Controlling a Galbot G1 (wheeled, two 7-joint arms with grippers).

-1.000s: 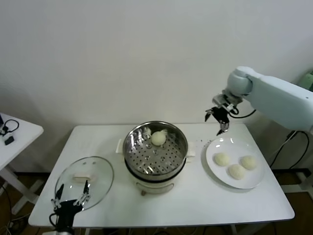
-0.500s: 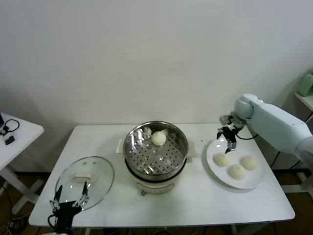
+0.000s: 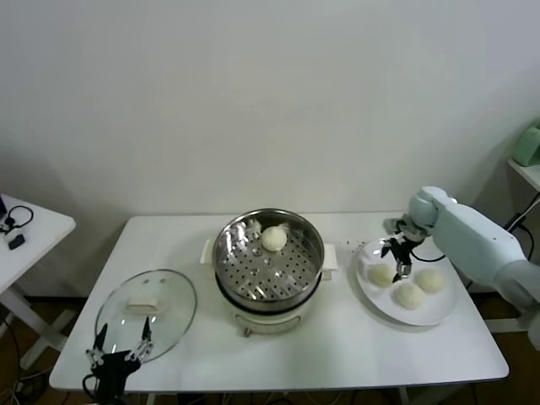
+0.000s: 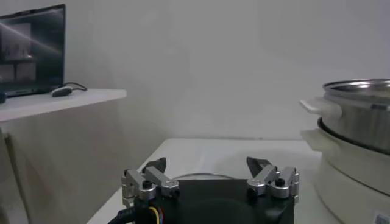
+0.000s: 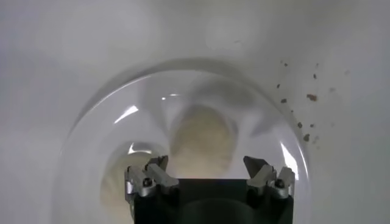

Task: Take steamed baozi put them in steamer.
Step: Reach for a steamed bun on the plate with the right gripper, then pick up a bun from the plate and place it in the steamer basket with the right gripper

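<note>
The steel steamer (image 3: 268, 263) stands mid-table on its white base, with one baozi (image 3: 272, 239) on the far side of its perforated tray. Three baozi lie on the white plate (image 3: 426, 313) at the right: one at its left (image 3: 380, 274), one in front (image 3: 409, 295), one at the right (image 3: 430, 280). My right gripper (image 3: 397, 257) is open and hangs just above the left baozi, which shows between its fingers in the right wrist view (image 5: 202, 137). My left gripper (image 3: 118, 344) is open and parked low at the table's front left.
The glass lid (image 3: 146, 313) lies flat on the table left of the steamer. A small side table (image 3: 25, 236) stands at the far left. Dark crumbs (image 5: 298, 103) speckle the table beside the plate.
My right gripper has come down from above the table's back edge to just over the left baozi on the plate. The left arm has stayed parked.
</note>
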